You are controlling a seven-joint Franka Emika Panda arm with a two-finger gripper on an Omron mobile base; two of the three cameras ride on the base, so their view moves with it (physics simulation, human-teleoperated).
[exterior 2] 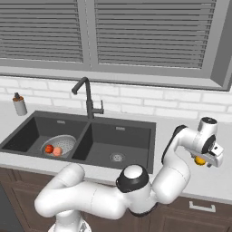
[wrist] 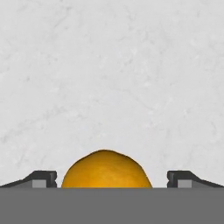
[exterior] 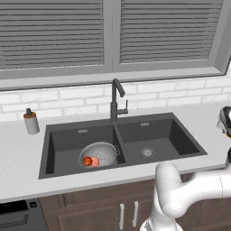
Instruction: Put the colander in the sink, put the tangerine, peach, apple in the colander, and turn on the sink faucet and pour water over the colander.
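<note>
One colander (exterior: 100, 154) sits in one double-basin sink (exterior: 171, 135), holding two fruits. A single tangerine (wrist: 106, 169) lies on the counter (wrist: 109, 78).

colander (exterior: 100, 154): perforated silvery metal, dull sheen | sink (exterior: 176, 135): matt charcoal, smooth | sink faucet (exterior: 116, 100): matt black metal | counter (wrist: 109, 74): pale, faintly mottled stone look | tangerine (wrist: 106, 169): smooth, soft-gloss orange skin | cabinet doors (exterior: 94, 207): brown wood grain

No readable text, labels, brands or numbers anywhere: soap dispenser bottle (exterior: 31, 121), sink faucet (exterior: 117, 100), cabinet fronts and bench (exterior: 18, 153) all carry no markings.
</note>
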